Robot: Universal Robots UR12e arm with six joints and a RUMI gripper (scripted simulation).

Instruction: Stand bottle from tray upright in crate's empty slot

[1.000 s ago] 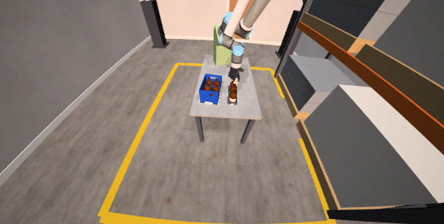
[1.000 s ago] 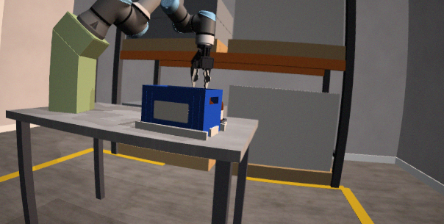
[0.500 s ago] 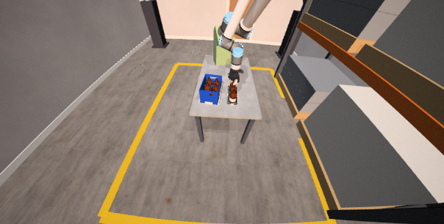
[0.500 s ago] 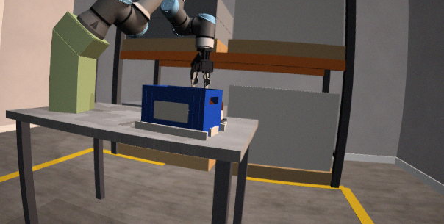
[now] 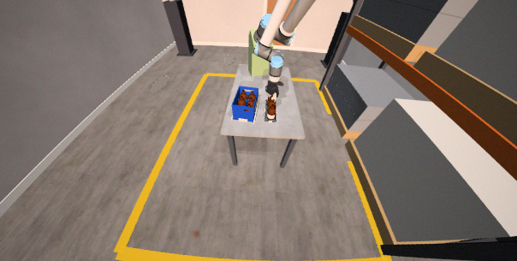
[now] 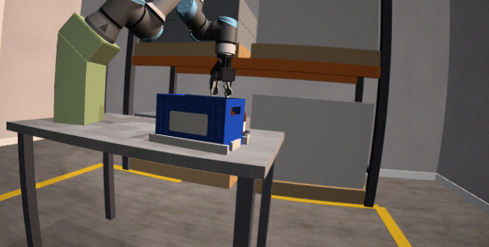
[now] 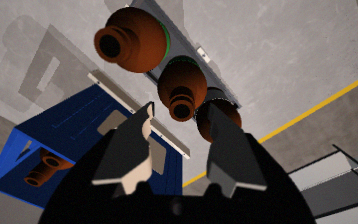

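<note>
The tool, partly open and holding nothing, hangs directly above the tray's nearest bottle, which stands upright, neck pointing into the gap.
</note>
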